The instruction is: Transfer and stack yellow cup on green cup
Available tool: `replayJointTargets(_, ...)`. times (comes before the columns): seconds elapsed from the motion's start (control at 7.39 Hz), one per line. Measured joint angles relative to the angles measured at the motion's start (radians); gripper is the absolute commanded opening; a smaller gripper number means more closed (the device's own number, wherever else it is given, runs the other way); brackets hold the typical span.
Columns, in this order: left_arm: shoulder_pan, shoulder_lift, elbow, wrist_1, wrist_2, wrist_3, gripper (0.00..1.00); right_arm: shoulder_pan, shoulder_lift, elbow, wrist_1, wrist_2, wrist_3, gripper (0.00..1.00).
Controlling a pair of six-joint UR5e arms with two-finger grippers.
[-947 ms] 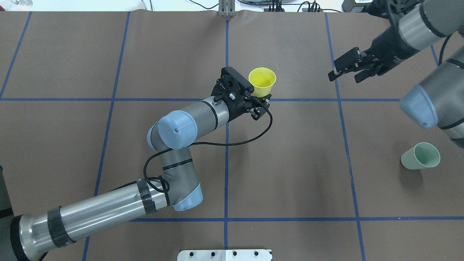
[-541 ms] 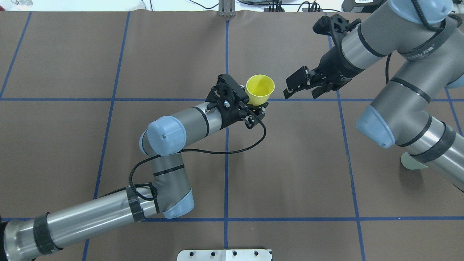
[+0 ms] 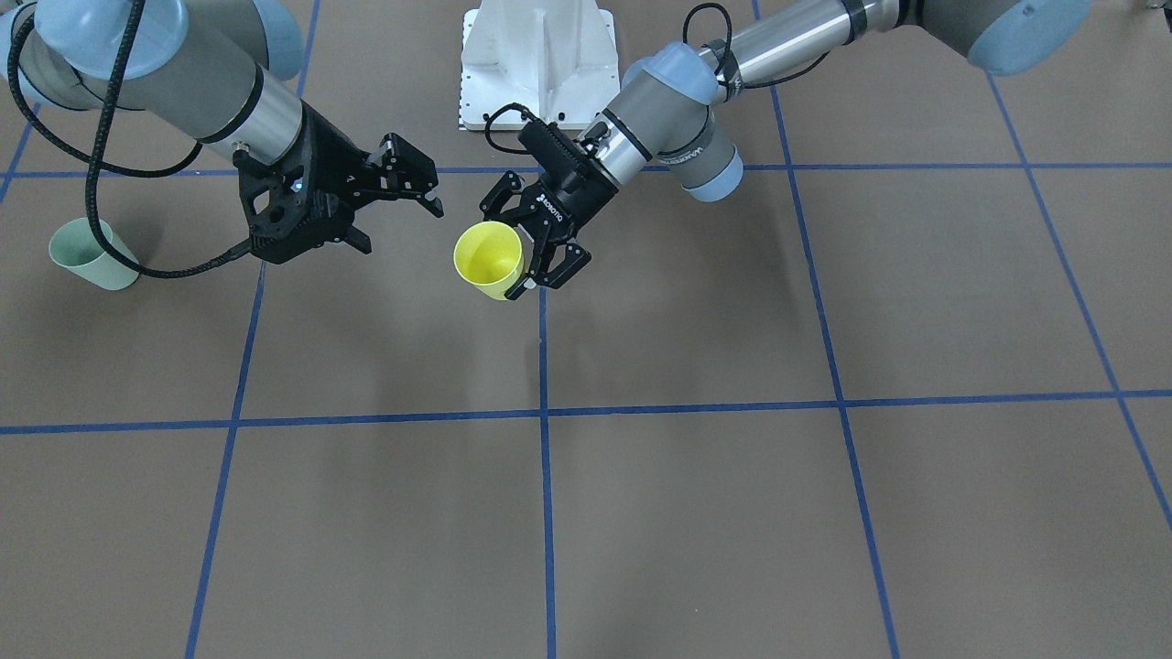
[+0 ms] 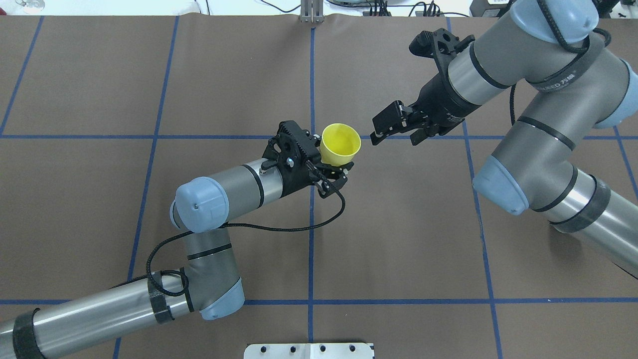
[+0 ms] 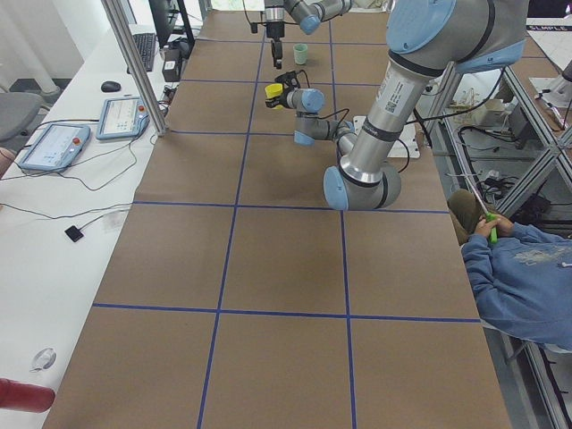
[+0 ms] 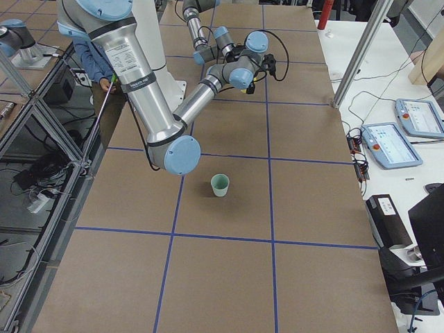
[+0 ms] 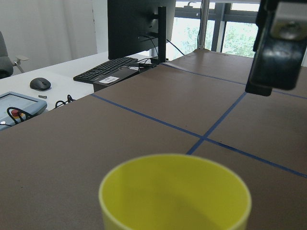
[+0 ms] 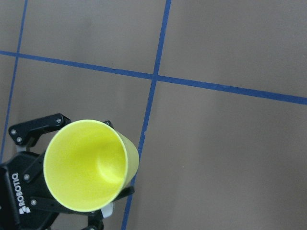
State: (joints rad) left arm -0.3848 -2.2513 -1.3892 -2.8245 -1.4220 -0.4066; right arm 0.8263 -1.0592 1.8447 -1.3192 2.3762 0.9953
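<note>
Yellow cup (image 4: 340,145) clamped, tilted, in left end effector (image 4: 337,169); right end effector (image 4: 396,131) spread wide, empty, close beside it

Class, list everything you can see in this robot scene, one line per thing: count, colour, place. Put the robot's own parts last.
yellow cup: one, bright yellow, near the table's middle, held by the left pincer.
green cup: one, pale green, upright on the table, on the robot's right side.
table: one, brown with a blue tape grid.
base plate: one, white, at the robot's edge of the table.
control tablets: two, grey, on the white side bench.
person: one, blue top, seated beside the table.
left pincer: one, black, shut on the yellow cup.
right pincer: one, black, open, beside the yellow cup, not touching.
</note>
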Motion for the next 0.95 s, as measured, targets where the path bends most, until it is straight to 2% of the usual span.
replayJointTargets(0.14,0.018,-0.001,-0.003,0.000,-0.002,0.000,0.62,-0.008,0.003,0.000,0.000,0.000,0.006,0.99)
replayJointTargets(0.27,0.031,-0.006,-0.005,0.000,-0.007,-0.001,0.49,-0.014,0.003,-0.001,0.000,0.000,0.008,0.99)
replayJointTargets(0.41,0.039,-0.009,-0.007,0.000,-0.013,-0.003,0.46,-0.019,0.003,-0.002,0.000,0.000,0.009,0.99)
replayJointTargets(0.95,0.048,-0.011,-0.019,0.028,-0.034,-0.007,0.47,-0.027,-0.003,-0.007,0.000,-0.005,0.007,0.99)
